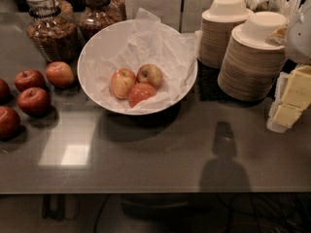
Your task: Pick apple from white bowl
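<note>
From my remote seat I see the white bowl (92, 62) standing on the dark, glossy counter (160, 154), a little left of the middle and towards the back. Crumpled white paper (150, 40) lines it and rises above its far rim. Three apples lie together on the paper. The apple (122, 83) I am after is the left one, pale yellow with a pink blush. It touches a yellow-green and red apple (150, 75) behind and to its right, and an orange-red apple (141, 93) in front and to its right.

The pincer (290, 103) is at the right edge of the view, well above the counter, just beside the stacks of tan paper bowls (252, 67) and well apart from the white bowl. Part of it is cut off by the frame, and I cannot tell whether it stands wide or narrow. Nothing shows in its grip.

To the left of the white bowl, dark red apples (34, 101) sit loose on the counter, with a lighter red apple (60, 74) nearest the bowl's rim. Behind these stand two glass jars (51, 30) with brown contents.
</note>
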You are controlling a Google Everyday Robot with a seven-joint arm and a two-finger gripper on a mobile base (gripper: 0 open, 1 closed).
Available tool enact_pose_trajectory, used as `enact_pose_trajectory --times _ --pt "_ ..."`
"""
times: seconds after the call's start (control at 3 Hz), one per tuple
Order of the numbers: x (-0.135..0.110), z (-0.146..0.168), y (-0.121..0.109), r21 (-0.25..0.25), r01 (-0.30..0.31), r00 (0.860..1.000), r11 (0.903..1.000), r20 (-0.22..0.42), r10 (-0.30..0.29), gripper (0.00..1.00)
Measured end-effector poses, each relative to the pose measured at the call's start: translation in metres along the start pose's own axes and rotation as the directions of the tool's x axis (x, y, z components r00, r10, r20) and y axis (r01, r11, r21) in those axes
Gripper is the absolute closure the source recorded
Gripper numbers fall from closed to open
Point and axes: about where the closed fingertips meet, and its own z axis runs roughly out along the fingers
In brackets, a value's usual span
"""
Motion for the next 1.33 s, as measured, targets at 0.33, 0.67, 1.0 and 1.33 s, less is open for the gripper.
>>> enact_pose_trajectory --times 0.33,0.67,1.0,1.33 --pt "-0.004 0.001 0.0 0.002 0.005 1.0 1.0 0.005 -0.005 0.0" --pt "-0.025 0.016 -0.004 0.01 0.049 0.999 0.9988 0.006 -0.049 0.0" --pt "-0.025 0.016 -0.004 0.011 0.049 0.999 0.9987 0.007 -0.049 0.0" --pt "-0.031 0.016 -0.008 0.031 0.046 0.998 0.9984 0.03 -0.047 0.0"
